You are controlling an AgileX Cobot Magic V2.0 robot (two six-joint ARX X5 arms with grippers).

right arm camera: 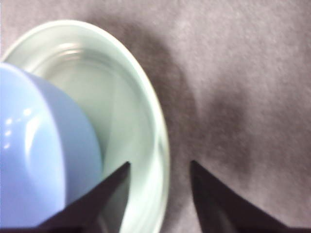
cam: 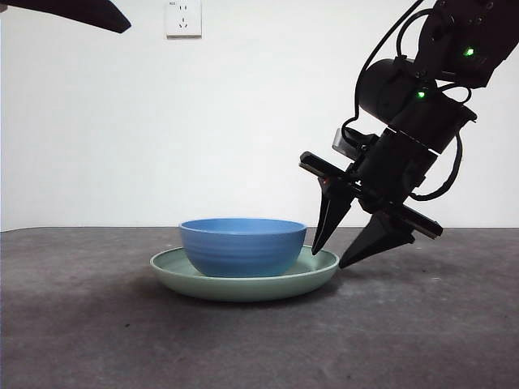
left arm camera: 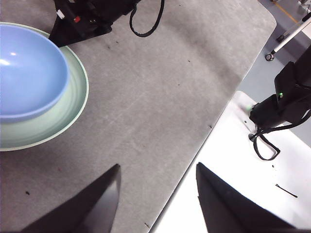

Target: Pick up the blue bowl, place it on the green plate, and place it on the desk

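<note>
Right wrist view: right gripper (right arm camera: 158, 194) jaws apart, straddling plate (right arm camera: 158, 141) rim; bowl (right arm camera: 39, 155) beside inner jaw; left gripper (left arm camera: 158, 194) open, farther

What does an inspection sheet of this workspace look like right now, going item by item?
Surface: the desk, dark grey, mottled.
Job's things: blue bowl sits in the green plate, which rests on the desk.
Clutter: nothing seen.
Grippers: right gripper open, jaws straddling the plate's rim, holding nothing; left gripper open, raised away from the plate.
Cables: black cable loops along the right arm.
Surroundings: white wall, wall socket.
</note>
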